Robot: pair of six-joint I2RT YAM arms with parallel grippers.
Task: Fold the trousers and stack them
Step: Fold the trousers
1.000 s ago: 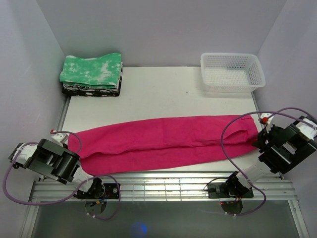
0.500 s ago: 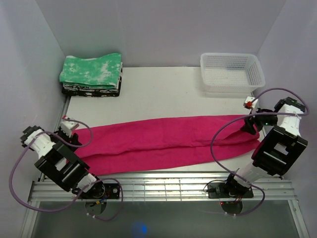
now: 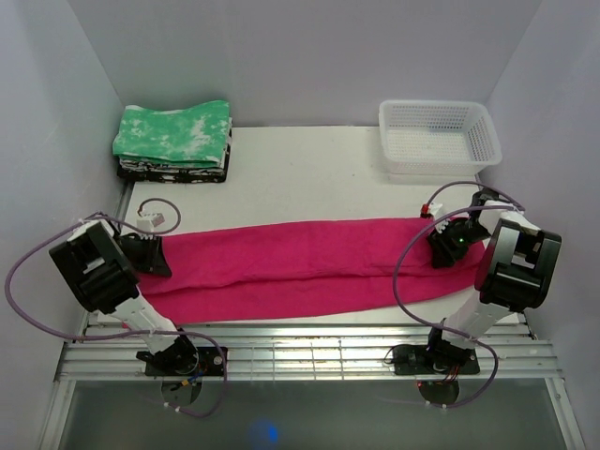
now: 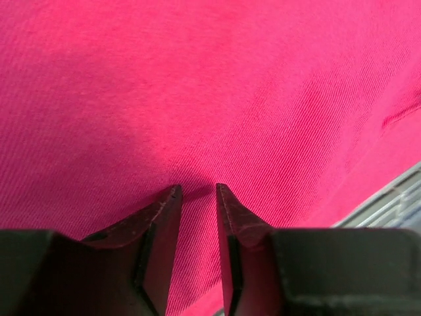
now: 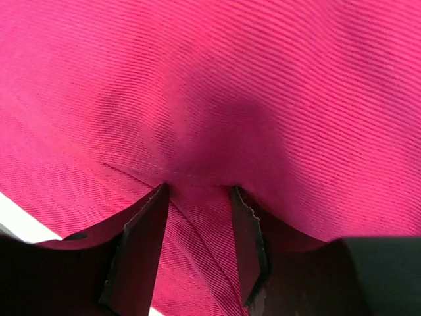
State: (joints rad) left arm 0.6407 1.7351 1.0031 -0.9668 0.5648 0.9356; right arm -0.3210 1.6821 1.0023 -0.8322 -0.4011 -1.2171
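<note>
The trousers (image 3: 309, 267) lie stretched flat, one end under each set of jaws. The right gripper (image 5: 197, 187) presses its tips into the cloth, jaws narrowly apart, with a seam running up between them. The left gripper (image 4: 196, 191) does likewise, its jaws narrower. Whether either pinches cloth, I cannot tell.

Top external looks steeply down from above and behind the arm bases at 6 o'clock, facing 12 o'clock, far enough back to take in the whole table (image 3: 309, 178). Left wrist cam sits very close over the trousers (image 3: 309, 262), left gripper (image 4: 197, 189) at 6 o'clock, cloth filling the frame; right wrist cam is the same, right gripper (image 5: 197, 187) at 6 o'clock. Shared with top view: left wrist covers the trousers' 9 o'clock end, right wrist the 3 o'clock end.
</note>
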